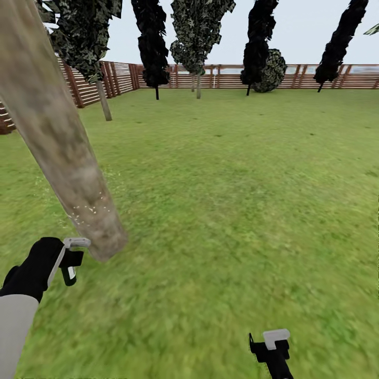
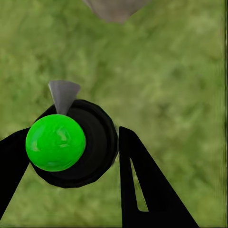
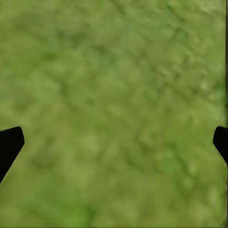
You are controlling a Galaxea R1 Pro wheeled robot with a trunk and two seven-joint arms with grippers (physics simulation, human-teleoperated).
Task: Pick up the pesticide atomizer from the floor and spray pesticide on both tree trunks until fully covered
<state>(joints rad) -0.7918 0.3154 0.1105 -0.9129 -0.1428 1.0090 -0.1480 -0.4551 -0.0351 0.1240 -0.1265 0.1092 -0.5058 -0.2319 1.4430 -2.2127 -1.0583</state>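
Green, blurry grass lawn point(image 1: 237, 210) spreads out in front of you to the brown slatted wooden fence point(image 1: 231, 79) — that is the garden, with dark narrow conifers point(image 1: 152, 42) along the far side. Close on your left rises the thick mottled grey-beige tree trunk point(image 1: 52, 131), leaning across the head view, its base meeting the grass just beside your left gripper point(image 1: 71, 263). A scatter of pale specks sits low on the bark (possibly spray, though too faint to be sure).

Your left gripper has its black fingers point(image 2: 142, 190) closed around the pesticide atomizer, a black round-bodied bottle with a bright green cap and a grey nozzle point(image 2: 71, 145), held above the grass with the nozzle toward the trunk's foot. So the pick-up looks done.

Your right gripper point(image 1: 269, 347) hangs low over bare lawn, its fingers spread wide with nothing between them.

What remains, by my reading — covering most of this trunk, then the second tree's.
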